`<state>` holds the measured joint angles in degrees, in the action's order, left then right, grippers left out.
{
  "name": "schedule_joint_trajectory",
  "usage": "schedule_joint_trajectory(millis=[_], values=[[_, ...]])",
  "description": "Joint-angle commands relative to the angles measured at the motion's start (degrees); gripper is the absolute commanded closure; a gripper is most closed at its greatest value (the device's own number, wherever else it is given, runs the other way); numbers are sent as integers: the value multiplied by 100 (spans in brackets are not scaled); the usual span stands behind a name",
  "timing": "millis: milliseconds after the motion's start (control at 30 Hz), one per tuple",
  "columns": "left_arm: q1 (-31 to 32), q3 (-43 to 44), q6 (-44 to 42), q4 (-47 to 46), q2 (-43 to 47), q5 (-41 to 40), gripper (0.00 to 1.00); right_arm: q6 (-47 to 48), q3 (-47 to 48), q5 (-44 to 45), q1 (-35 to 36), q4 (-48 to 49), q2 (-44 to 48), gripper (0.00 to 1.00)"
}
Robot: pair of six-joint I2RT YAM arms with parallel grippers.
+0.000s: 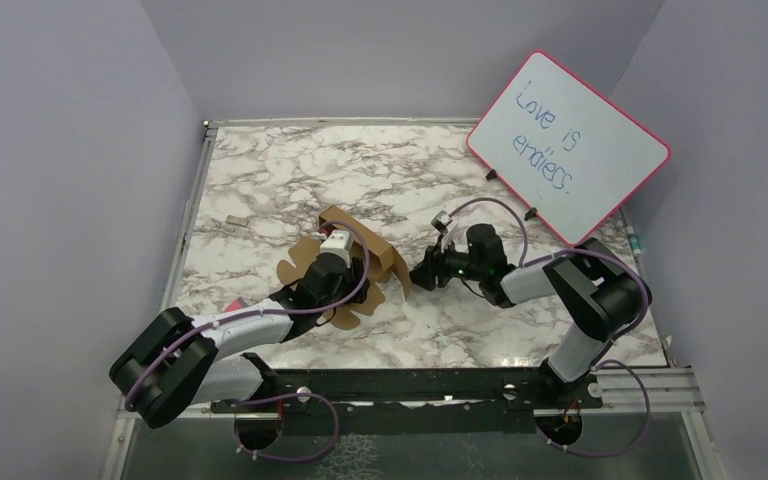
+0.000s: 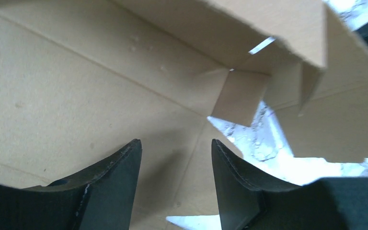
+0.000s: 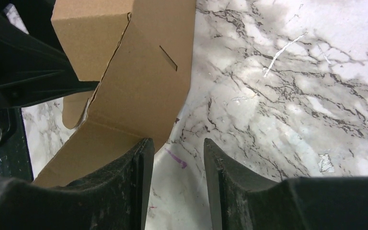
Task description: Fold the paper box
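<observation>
Left gripper (image 2: 175, 158) first: its two black fingers stand apart with nothing between them, hovering over the broad inner panel of the paper box (image 2: 86, 91). Just beyond the tips a side wall is folded up, a small tab sits at the corner, and marble shows through the gap. Over to the right gripper (image 3: 175, 160). Its jaws are parted too, with bare table in the gap, and one finger (image 3: 124, 191) sits right at the edge of a raised cardboard flap with a slot cut in it — touching or not, I cannot tell. From above, the box lies half-formed near the middle of the marble table (image 1: 260, 170), between the two arms, with scalloped flaps spread flat on its near side. A tiny tan scrap (image 1: 232, 219) lies well off to the left, and a pink-rimmed whiteboard (image 1: 568, 145) leans at the far right.
</observation>
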<state>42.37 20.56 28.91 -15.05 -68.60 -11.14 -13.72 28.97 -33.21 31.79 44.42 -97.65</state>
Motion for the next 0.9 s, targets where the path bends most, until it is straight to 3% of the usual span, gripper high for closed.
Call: schedule_joint_trajectory(millis=[0,633,867], values=[[-63,-35,262,-3,-308,-4,44,-78,-117,-253,89,394,-71,52],[-32,-332,545,-394,-204,1264,46,-59,189,250,484,950,-294,49],[21,-564,706,-511,-78,1350,48,-113,159,296,613,1509,-545,47]])
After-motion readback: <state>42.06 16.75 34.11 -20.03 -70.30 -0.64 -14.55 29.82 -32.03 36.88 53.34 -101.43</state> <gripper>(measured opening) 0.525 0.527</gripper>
